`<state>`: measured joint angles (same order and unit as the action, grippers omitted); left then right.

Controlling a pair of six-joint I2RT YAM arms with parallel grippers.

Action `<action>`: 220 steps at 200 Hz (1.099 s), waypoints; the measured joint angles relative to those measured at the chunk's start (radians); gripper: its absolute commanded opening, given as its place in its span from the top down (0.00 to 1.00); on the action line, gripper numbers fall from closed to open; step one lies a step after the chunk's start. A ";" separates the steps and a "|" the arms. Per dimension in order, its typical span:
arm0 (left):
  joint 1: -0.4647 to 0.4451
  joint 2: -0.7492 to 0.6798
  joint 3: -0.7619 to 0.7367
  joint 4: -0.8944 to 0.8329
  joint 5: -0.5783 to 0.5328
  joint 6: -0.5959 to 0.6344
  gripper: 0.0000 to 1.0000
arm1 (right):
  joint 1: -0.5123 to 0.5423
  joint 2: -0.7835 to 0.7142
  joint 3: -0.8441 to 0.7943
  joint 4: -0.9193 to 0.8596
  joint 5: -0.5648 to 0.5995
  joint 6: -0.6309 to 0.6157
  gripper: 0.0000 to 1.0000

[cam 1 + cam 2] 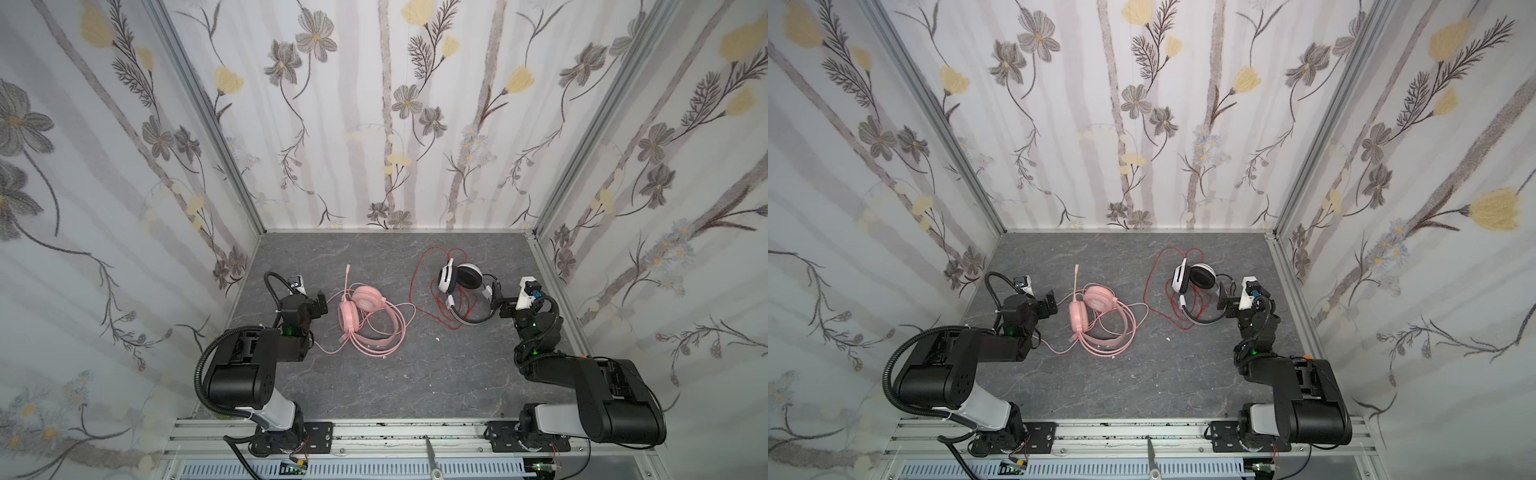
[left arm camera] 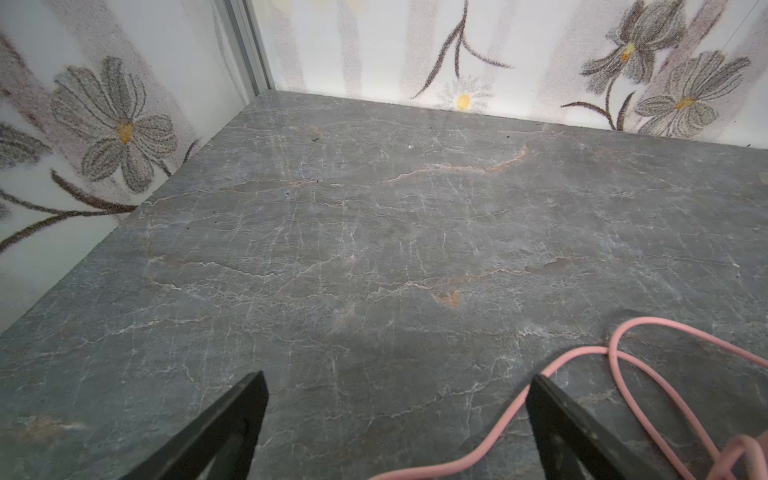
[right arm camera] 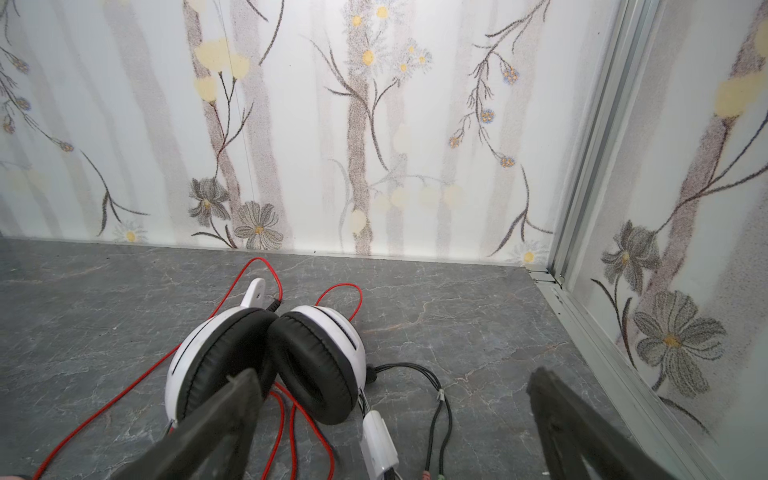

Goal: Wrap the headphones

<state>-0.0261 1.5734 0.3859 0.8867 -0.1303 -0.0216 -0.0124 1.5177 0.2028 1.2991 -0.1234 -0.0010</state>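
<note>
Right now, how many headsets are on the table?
2. The pink headset lies left of the middle; the white-and-black headset lies right of the middle, slightly farther back. None appears hidden.

A dark grey worktop (image 1: 374, 386) with pale marble-like veins and a few rusty streaks fills the floor of a booth closed on three sides. The back wall (image 1: 386, 124), left wall (image 1: 83, 208) and right wall (image 1: 685, 187) are white panels papered with faded grey vertical stripes, grey-brown flowers on thin dark stems and pale yellow blooms. Aluminium posts (image 1: 208, 112) (image 1: 590, 124) stand in the two back corners, and a metal strip runs along the foot of the right wall. Along the front edge lies an aluminium rail (image 1: 415, 434), with a slotted pale duct (image 1: 374, 471) below it. The light is bright and even, with only soft shadows. A few small white specks (image 1: 437, 338) lie on the worktop.
</note>
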 measured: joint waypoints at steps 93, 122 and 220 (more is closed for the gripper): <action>0.000 0.000 0.000 0.000 0.000 0.000 0.00 | -0.015 0.000 0.001 0.000 -0.003 0.000 0.00; 0.000 0.000 0.000 0.000 0.000 0.000 0.00 | -0.018 0.000 0.001 0.000 -0.009 0.000 0.00; 0.000 0.000 0.000 0.000 0.000 0.000 0.00 | -0.015 0.000 0.001 0.000 -0.011 0.000 0.00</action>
<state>-0.0261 1.5734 0.3859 0.8867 -0.1303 -0.0216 -0.0273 1.5181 0.2035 1.2991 -0.1349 -0.0006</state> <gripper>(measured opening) 0.997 0.996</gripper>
